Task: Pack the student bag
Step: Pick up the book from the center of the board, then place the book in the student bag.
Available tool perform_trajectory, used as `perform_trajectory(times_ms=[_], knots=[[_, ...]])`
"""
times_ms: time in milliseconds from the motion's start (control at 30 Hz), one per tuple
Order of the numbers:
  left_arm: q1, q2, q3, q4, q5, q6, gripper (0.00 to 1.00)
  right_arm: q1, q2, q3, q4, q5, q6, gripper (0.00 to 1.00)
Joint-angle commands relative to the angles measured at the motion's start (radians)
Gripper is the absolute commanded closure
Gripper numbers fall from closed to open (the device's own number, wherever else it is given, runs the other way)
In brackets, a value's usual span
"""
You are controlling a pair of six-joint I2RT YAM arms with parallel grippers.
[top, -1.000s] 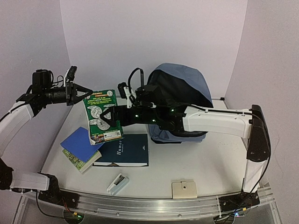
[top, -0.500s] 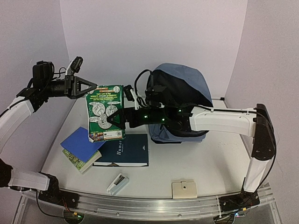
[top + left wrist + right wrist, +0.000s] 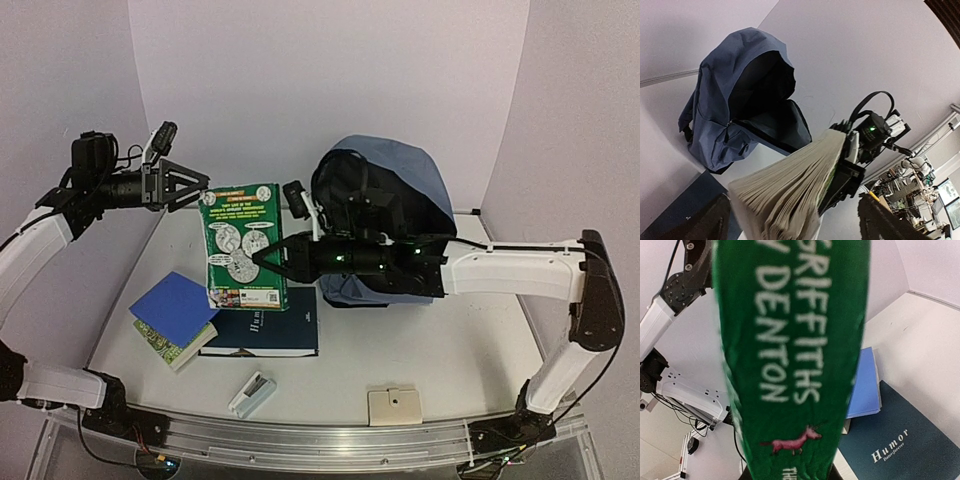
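The right claw was clamped on the spine edge of a green book, holding it upright in the air above the worktop. Just left of the book's top corner, the left claw stood wide. In its wrist view its fingers were well apart with the page edges between them; contact could not be told. Below lay a dark Humor book and, left of it, a blue book. The student bag sat at the far side, right of the green book, its mouth open.
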Motion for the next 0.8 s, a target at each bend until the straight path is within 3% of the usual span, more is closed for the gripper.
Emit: perform_trajectory(times_ms=[0, 233, 467, 767], knots=[[-0.008, 0.017, 0.034, -0.062, -0.124, 0.078, 0.01, 0.0, -0.188, -0.039, 0.129, 0.115, -0.045, 1.0], [-0.187, 0.115, 0.069, -0.108, -0.388, 0.153, 0.0, -0.006, -0.374, -0.033, -0.139, 0.461, -0.276, 1.0], [-0.33, 0.228, 0.092, 0.046, -0.492, -0.033, 0.0, -0.076, -0.457, -0.029, -0.303, 0.595, -0.414, 1.0], [-0.491, 0.359, 0.088, 0.203, -0.576, -0.244, 0.0, -0.136, -0.504, -0.09, -0.325, 0.689, -0.582, 1.0]])
